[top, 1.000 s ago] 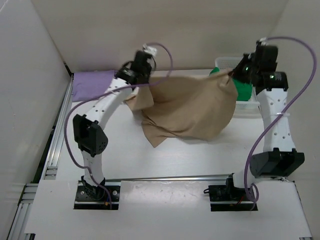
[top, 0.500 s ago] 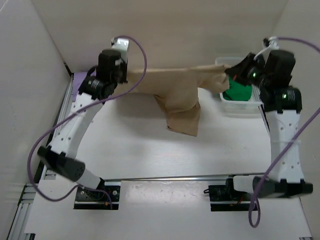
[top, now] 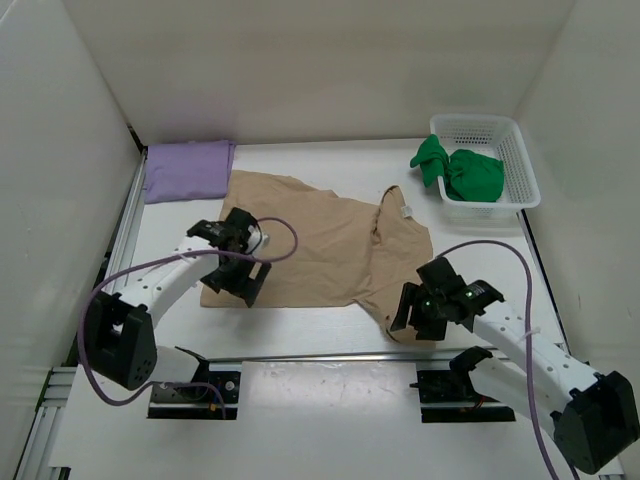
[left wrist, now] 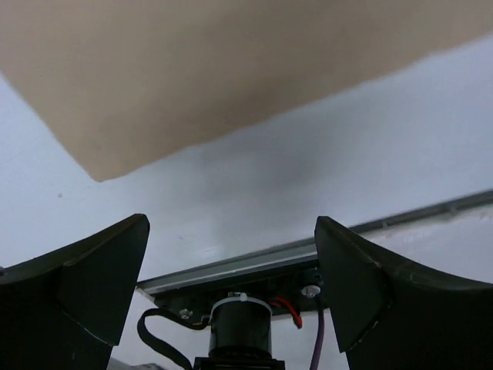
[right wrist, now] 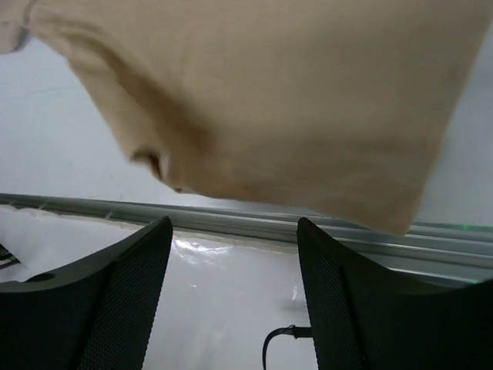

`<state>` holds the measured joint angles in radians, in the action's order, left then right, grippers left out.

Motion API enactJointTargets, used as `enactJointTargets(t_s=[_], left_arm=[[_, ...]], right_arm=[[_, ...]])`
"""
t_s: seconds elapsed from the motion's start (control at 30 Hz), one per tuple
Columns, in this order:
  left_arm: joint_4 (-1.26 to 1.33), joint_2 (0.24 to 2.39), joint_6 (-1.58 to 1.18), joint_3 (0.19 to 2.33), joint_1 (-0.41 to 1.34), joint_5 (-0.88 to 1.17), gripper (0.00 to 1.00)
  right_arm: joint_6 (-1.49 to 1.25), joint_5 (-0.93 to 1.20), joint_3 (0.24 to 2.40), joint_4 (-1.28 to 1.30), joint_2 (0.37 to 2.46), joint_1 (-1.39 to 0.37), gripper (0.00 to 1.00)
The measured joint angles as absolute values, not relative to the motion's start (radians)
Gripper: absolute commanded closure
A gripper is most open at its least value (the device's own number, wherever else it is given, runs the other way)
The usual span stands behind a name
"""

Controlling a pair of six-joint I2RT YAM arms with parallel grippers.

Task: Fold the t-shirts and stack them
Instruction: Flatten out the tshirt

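The tan t-shirt lies spread flat on the middle of the table, collar to the right. My left gripper stands open at the shirt's near left corner, and the left wrist view shows nothing between its fingers, with the tan cloth beyond them. My right gripper is open at the shirt's near right edge, empty, the tan cloth just past its fingers. The purple t-shirt lies folded at the back left. The green t-shirt is bunched in the basket.
A white mesh basket stands at the back right. White walls close off the table at the left, back and right. A metal rail runs along the near edge in front of both arm bases.
Both arms held the tan shirt stretched in the air at the back. It now lies flat on the table, and both grippers have come down near the front edge and opened, letting it go.
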<state>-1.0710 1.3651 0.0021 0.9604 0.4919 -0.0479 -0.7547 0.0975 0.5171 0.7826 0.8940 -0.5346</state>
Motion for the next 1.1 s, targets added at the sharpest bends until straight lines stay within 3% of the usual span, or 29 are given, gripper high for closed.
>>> enactJointTargets(t_s=[0.23,0.47,0.63,0.8,0.87,0.9,1.0,1.03,1.1], left_arm=[[-0.987,1.401,0.001,0.998,0.181,-0.131,0.0],[-0.899,1.629,0.001,1.008,-0.127,-0.117,0.0],[-0.88,1.649,0.0,1.024,-0.155,-0.031,0.0],[-0.864,1.65,0.0,1.024,-0.148,0.087,0.0],[-0.856,1.65,0.0,1.013,-0.146,0.129,0.0],[-0.855,1.65,0.0,1.005,-0.142,0.141,0.0],[-0.859,1.663,0.0,0.982,-0.14,0.151,0.08],[-0.856,1.676,-0.001,0.976,-0.139,0.146,0.26],[-0.869,1.694,-0.005,0.98,-0.137,0.13,0.42]], right_arm=[[-0.905,-0.099,0.65,0.872,0.848,-0.577,0.27],[-1.013,-0.233,0.615,0.929,0.986,-0.517,0.19],[-1.02,-0.228,0.525,0.874,1.106,-0.47,0.19],[-1.005,-0.181,0.501,0.825,1.088,-0.458,0.2],[-0.993,-0.176,0.5,0.824,1.088,-0.451,0.25],[-0.987,-0.175,0.499,0.825,1.087,-0.447,0.4],[-0.965,-0.145,0.49,0.825,1.089,-0.423,0.62],[-0.959,-0.131,0.488,0.824,1.089,-0.413,0.79],[-0.946,-0.09,0.483,0.812,1.092,-0.393,0.89]])
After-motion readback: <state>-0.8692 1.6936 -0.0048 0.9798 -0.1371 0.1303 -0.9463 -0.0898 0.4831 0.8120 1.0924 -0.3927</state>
